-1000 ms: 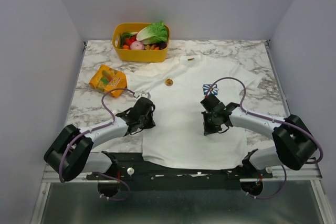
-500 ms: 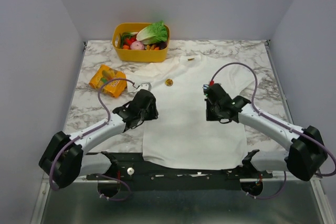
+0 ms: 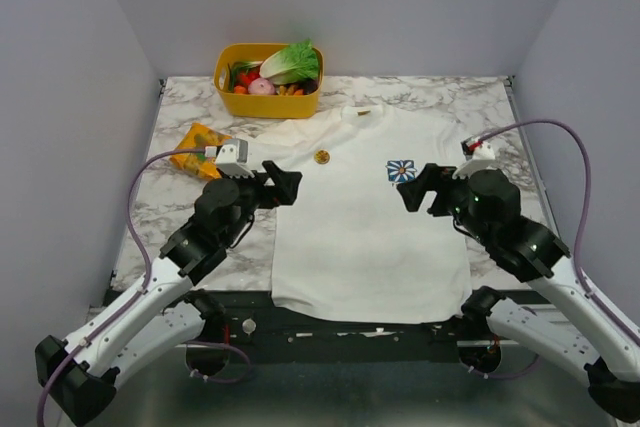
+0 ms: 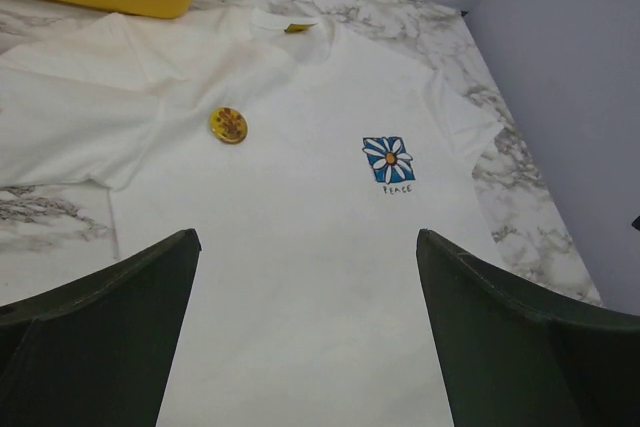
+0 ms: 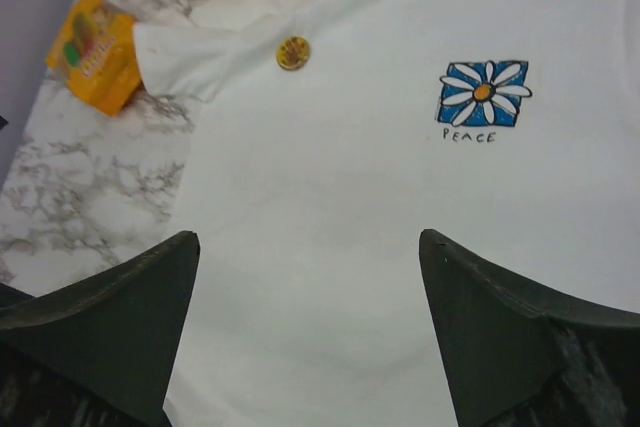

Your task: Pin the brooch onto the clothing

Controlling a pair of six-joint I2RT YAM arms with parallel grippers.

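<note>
The clothing, a white T-shirt (image 3: 350, 217), lies flat on the marble table, with a blue flower print (image 3: 401, 170) on its chest and a yellow collar tag (image 4: 297, 28). The brooch (image 3: 321, 157), a small gold disc, rests on the shirt's upper left chest; it also shows in the wrist views as the brooch (image 4: 228, 125) and the brooch (image 5: 293, 52). My left gripper (image 3: 285, 185) hovers open above the shirt's left edge, nothing between its fingers (image 4: 120, 327). My right gripper (image 3: 415, 190) hovers open just below the print, also with nothing in it.
A yellow basket (image 3: 228, 102) of vegetables stands at the back left, just beyond the shirt's left sleeve. An orange snack packet (image 3: 198, 139) lies left of that sleeve, partly behind my left arm. Grey walls close in on both sides and the back.
Both arms have lifted from low over the shirt and swung outward and up. Both grippers went from shut to wide open. The shirt and brooch have not moved.
</note>
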